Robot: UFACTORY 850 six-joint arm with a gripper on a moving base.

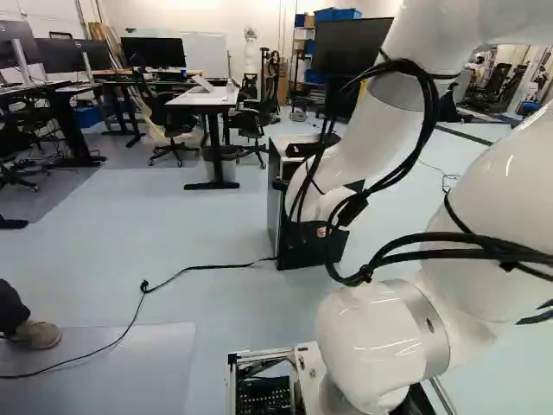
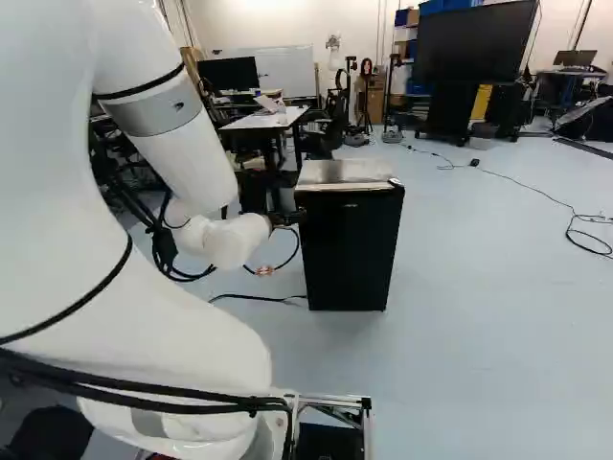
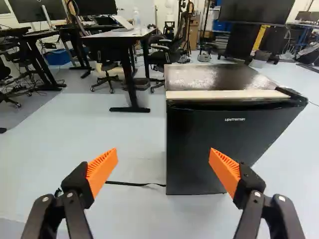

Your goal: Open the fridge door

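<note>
Right base view: the arm [image 2: 134, 287] rises nearest and reaches ahead. At its end the gripper [image 2: 299, 217] is released, its orange pads [image 3: 103, 169] wide apart in the wrist view. Ahead of them, apart from the pads, the fridge [image 3: 209, 77] stands on the floor [image 3: 124, 209], its door [image 3: 214, 144] closed, a pale strip [image 3: 227, 94] along its top's near edge. A cable [image 3: 132, 183] lies by its bottom corner. Farther off is a desk [image 3: 114, 34], a bottle [image 3: 137, 19] near its far edge; beyond it, a screen [image 2: 474, 43] and whiteboard [image 2: 284, 72].

Pale brand lettering [image 3: 235, 119], one short line, high on the black fridge door [image 3: 204, 154]
</note>
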